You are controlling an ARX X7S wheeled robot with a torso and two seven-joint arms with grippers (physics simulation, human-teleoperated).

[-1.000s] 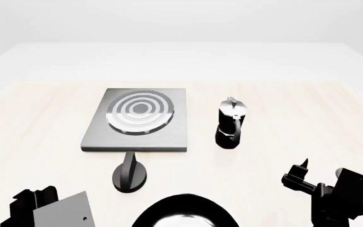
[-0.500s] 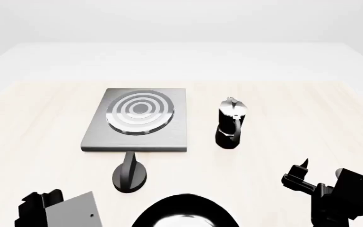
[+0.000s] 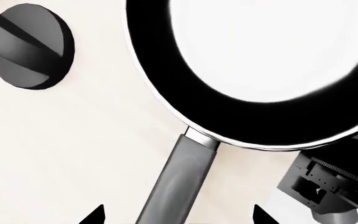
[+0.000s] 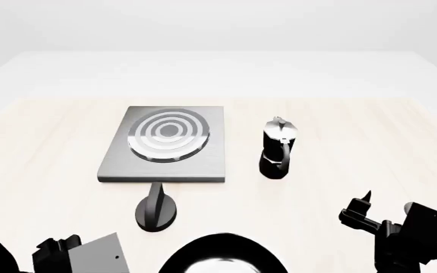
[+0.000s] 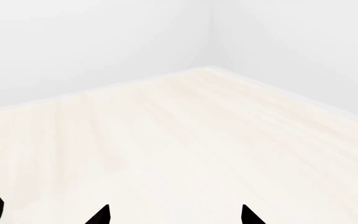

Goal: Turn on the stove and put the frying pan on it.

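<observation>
The stove (image 4: 165, 145) is a flat grey slab with burner rings, lying mid-table. Its round black knob (image 4: 155, 213) stands just in front of it, also seen in the left wrist view (image 3: 30, 46). The frying pan (image 4: 222, 256) sits at the near edge, cut off by the frame. Its black rim (image 3: 260, 116) and pale interior fill the left wrist view, and the long handle (image 3: 182, 182) runs between the tips of my open left gripper (image 3: 177, 217), which hovers above it without touching. My right gripper (image 5: 174, 215) is open over bare table.
A black-and-silver moka pot (image 4: 279, 149) stands upright just right of the stove. My left arm (image 4: 89, 256) shows at the near left and my right arm (image 4: 400, 227) at the near right. Pale wooden tabletop (image 4: 355, 125) surrounds everything.
My left arm has shifted right along the near edge, toward the frying pan. The right arm, pan, knob and stove have not moved.
</observation>
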